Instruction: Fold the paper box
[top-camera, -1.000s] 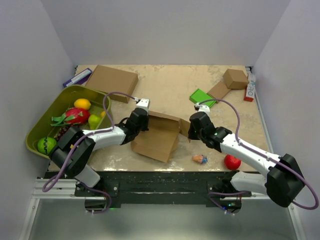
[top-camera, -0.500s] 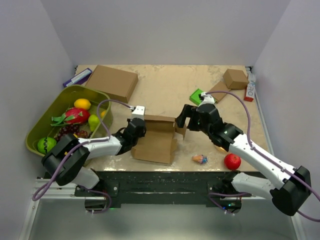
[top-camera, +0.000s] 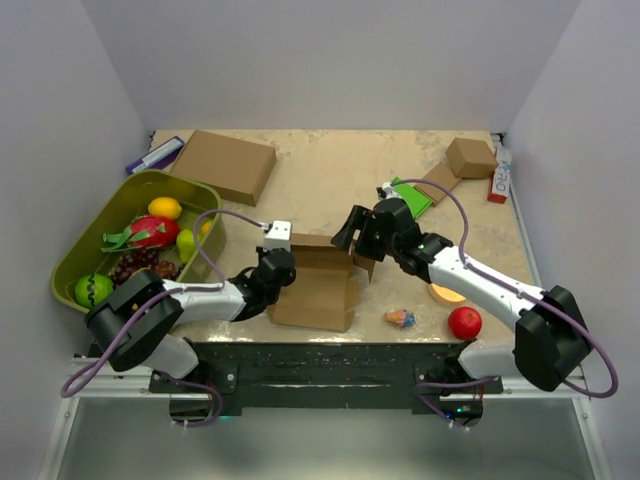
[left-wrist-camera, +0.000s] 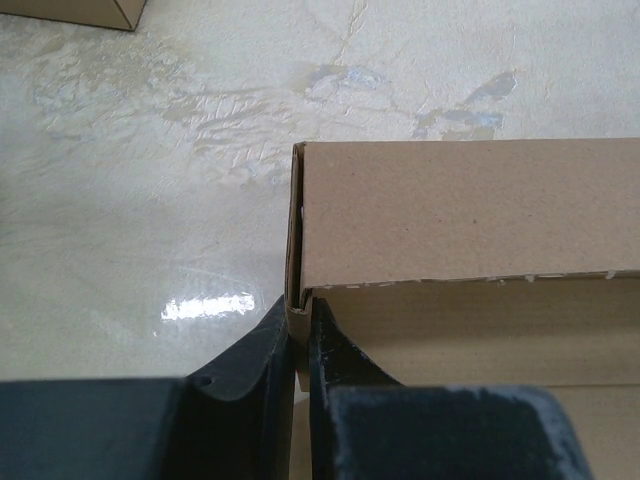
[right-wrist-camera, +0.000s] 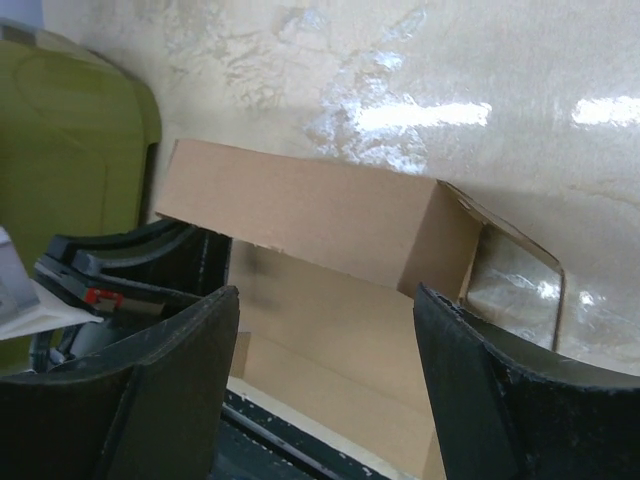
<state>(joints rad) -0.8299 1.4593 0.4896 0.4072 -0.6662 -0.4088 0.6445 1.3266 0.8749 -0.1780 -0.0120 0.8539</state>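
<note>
Partly folded brown cardboard paper box (top-camera: 318, 288) near the front centre of a beige marbled tabletop (top-camera: 330, 180): base lying flat, far wall standing upright, a loose flap sticking out at the right end.

Left end effector (left-wrist-camera: 300, 335) pressed together on the left end of the paper box, with thin cardboard pinched between its two black fingers (left-wrist-camera: 255, 360).

Right end effector (right-wrist-camera: 325, 300) spread wide over the far right corner of the paper box, gripping nothing. Impossible to tell whether it touches the cardboard.

Olive-green plastic tray (top-camera: 72, 262) at the left edge of the tabletop, holding a pink dragon fruit (top-camera: 150, 232), an orange round fruit (top-camera: 165, 207), dark grapes (top-camera: 135, 266) and a green round fruit (top-camera: 92, 290).

Larger thick brown box (top-camera: 225, 165) at the far left, small cube-like brown box (top-camera: 470, 157) at the far right, and a flat bright green piece (top-camera: 412, 193) just behind the right arm.

Small red ball (top-camera: 463, 323) near the front right. Tiny colourful wrapped sweet (top-camera: 400, 319) between the red ball and the paper box, touching neither.
</note>
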